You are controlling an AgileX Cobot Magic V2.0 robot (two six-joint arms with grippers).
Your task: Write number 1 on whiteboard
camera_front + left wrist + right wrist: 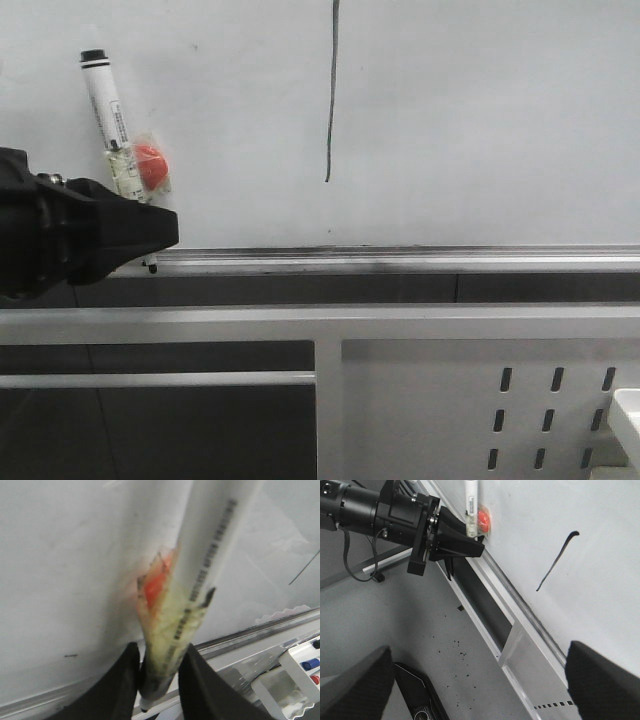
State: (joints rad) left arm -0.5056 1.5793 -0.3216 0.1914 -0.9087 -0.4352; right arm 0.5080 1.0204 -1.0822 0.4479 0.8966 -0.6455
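At the edge of the left wrist view a small white tray (292, 675) with compartments holds marker caps: a blue one (311, 663), a red one (315, 679), and a dark one at the very border, too cropped to tell more.

The left end effector (150, 225) reaches in from the left, level with the silver rail (400, 258), its black wedge-shaped fingers (122, 685) closed tight around the lower part of a marker (108, 115). The marker stands nearly upright, tilted slightly, black cap end up, its white barrel printed with dark lettering. Yellowish tape wraps its lower part, with an orange-red blob (150, 165) stuck beside it, against the whiteboard (480, 110). The marker's lower tip sits down by the rail.

The right end effector (480, 680) hangs back from the board, its two dark, blurred fingers (355, 685) spread wide apart with nothing between them.

The number 1 (331, 90) is a thin, slightly curved black stroke on the glossy whiteboard, well to the right of the marker and ending above the rail. Below the rail runs a white metal frame (400, 330) with slotted holes
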